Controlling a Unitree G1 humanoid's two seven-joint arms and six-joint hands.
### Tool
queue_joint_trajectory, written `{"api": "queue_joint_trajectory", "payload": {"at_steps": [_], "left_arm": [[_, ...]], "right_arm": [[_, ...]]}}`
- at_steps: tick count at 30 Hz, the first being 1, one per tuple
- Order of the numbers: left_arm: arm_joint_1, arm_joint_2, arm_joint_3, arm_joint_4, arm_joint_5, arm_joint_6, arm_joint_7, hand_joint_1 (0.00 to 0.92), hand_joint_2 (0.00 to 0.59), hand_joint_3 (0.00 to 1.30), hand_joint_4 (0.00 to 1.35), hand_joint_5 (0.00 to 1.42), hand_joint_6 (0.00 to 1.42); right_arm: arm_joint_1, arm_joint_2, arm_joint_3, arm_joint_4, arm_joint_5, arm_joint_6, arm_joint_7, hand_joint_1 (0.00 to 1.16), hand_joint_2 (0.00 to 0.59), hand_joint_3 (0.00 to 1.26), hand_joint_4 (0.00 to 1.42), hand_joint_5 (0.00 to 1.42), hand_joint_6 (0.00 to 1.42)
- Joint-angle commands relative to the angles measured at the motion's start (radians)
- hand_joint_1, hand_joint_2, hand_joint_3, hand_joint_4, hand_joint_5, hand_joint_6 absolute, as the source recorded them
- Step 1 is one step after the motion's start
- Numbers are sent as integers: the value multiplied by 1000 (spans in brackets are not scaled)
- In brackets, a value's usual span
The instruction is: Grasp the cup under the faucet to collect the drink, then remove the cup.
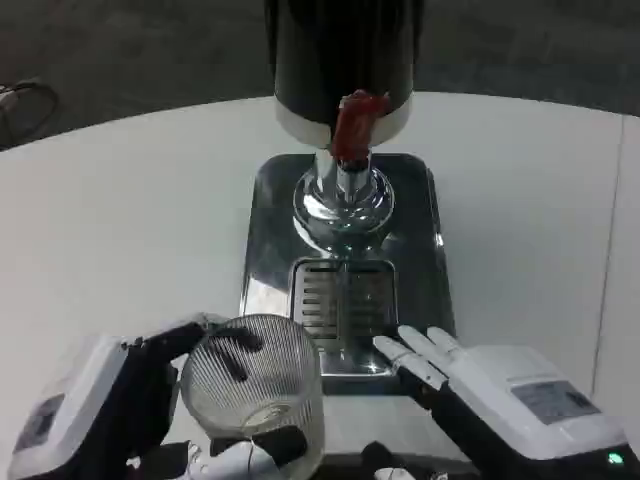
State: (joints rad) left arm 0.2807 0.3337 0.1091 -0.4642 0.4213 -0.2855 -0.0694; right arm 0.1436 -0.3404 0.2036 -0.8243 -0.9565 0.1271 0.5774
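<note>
The left hand [110, 410] grasps the ribbed clear cup [255, 385] at the near edge of the white surface [120, 220], short of the drip grille [342, 300]. Carry it upright beneath the red-handled faucet [352, 130], centred. The right hand [500, 390] waits released, fingers extended.

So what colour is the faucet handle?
Red; the faucet handle shows clearly in the head view, against the black dispenser.

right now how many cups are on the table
0. A clear ribbed cup is in the air near the table's front edge, held by the left hand, just in front of the dispenser's drip tray. More could be hidden behind the dispenser.
</note>
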Motion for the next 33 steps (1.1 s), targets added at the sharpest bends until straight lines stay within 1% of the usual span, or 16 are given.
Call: {"api": "queue_joint_trajectory", "payload": {"at_steps": [1,7,17,23,26,28,33], "left_arm": [[1,17,31,-5,-38,-18,-5,481,161,1064,1186,1407,1424],[-4,25,44,0,-52,-24,-11,481,161,1064,1186,1407,1424],[-22,19,40,12,-49,-18,-8,481,161,1064,1186,1407,1424],[-107,6,21,42,-40,14,-6,481,161,1064,1186,1407,1424],[-150,-1,7,79,-28,10,6,481,161,1064,1186,1407,1424],[-172,-7,-1,119,-17,4,20,481,161,1064,1186,1407,1424],[-238,-11,-13,220,8,1,62,481,161,1064,1186,1407,1424]], "right_arm": [[-11,10,5,-5,-10,2,16,305,454,79,0,0,108],[-9,13,2,-6,-13,0,20,308,450,82,0,0,111],[2,20,-3,-9,-15,5,18,318,446,83,0,0,113],[35,34,17,-18,-43,-3,6,318,448,83,0,0,113],[40,40,11,-24,-52,1,9,315,451,83,0,0,113],[48,35,7,-33,-61,-7,12,314,452,83,0,0,113],[90,42,-3,-62,-58,-12,4,311,453,83,0,0,113]]}}
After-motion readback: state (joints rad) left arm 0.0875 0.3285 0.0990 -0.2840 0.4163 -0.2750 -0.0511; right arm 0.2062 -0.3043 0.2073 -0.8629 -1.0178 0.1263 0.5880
